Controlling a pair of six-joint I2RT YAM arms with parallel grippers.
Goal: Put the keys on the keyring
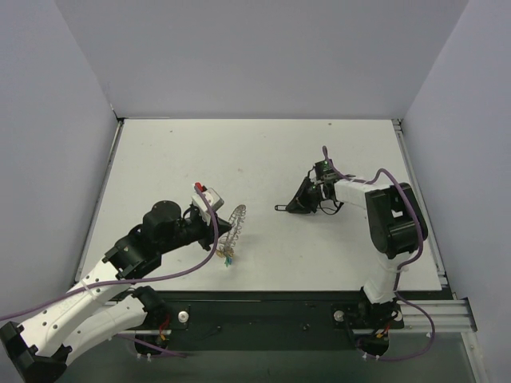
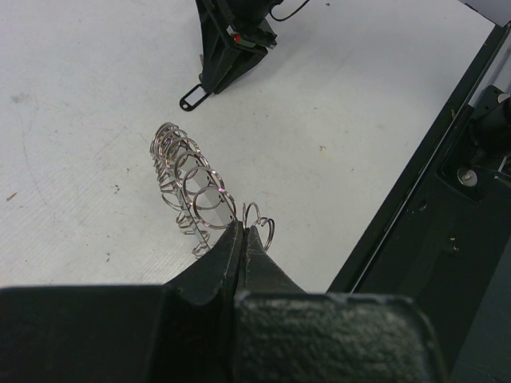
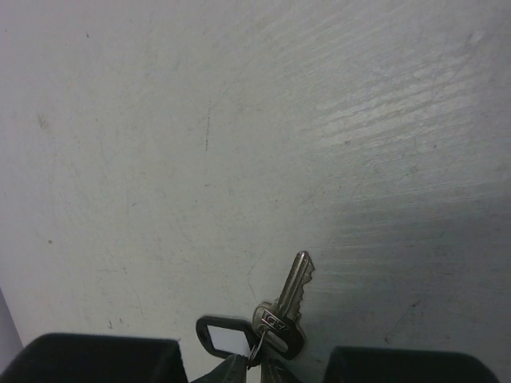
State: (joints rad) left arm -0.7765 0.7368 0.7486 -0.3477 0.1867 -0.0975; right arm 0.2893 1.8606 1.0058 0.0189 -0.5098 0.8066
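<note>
Left gripper [image 2: 243, 231] pinches the keyring [image 2: 188, 171]; right gripper [image 3: 254, 367] is down at the black key [image 3: 289, 299].
Nearest me, the left tips are pressed tight on the ring's coil, with coloured keys [image 1: 228, 259] dangling beneath. Farther off, the right tips crowd the black key's head on the table [image 3: 239, 120]; whether they are clamped I cannot tell. Best to grip the head only and leave the blade free. The stamp on the head is unreadable.

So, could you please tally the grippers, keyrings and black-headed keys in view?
Grippers: 2 (left gripper, right gripper)
Keyring: 1
Black-headed key: 1
Total: 4
The small coloured pieces hanging below the ring are too small to count.
</note>
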